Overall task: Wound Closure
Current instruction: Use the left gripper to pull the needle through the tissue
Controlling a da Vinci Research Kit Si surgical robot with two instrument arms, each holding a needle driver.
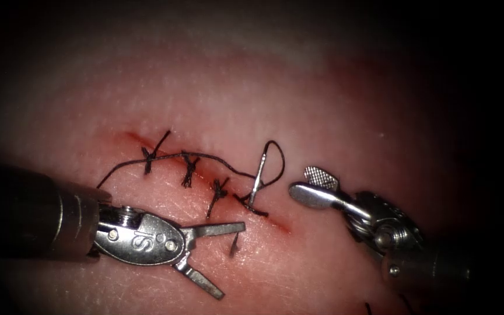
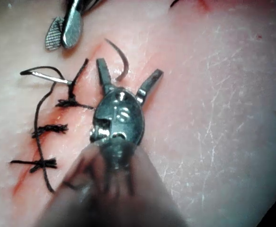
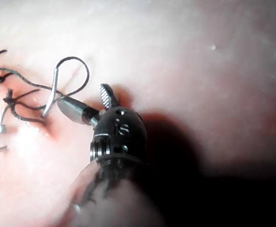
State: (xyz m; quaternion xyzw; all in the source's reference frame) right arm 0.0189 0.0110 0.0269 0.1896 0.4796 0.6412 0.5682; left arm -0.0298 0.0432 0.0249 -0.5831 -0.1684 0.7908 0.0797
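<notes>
The tissue (image 1: 333, 105) has a slanting cut (image 1: 275, 220) crossed by three dark stitches (image 1: 189, 169). The curved needle (image 1: 257, 179) is in the tissue. Its tail stands up on the cut's right side, and its tip (image 1: 234, 246) pokes out on the left side. Thread (image 1: 280, 160) loops from the tail and trails left over the stitches. My left tool (image 1: 233, 261) is open and holds nothing; its jaws straddle the needle tip (image 2: 121, 61). My right tool (image 1: 304, 182) is open and holds nothing, just right of the needle tail (image 3: 51, 92).
Red fluid stains the cut's edges (image 1: 126, 137). A thread tail (image 1: 109, 175) ends near my left tool's shaft (image 1: 36, 213). The right tool's wrist and shaft (image 1: 403, 245) come in from the lower right.
</notes>
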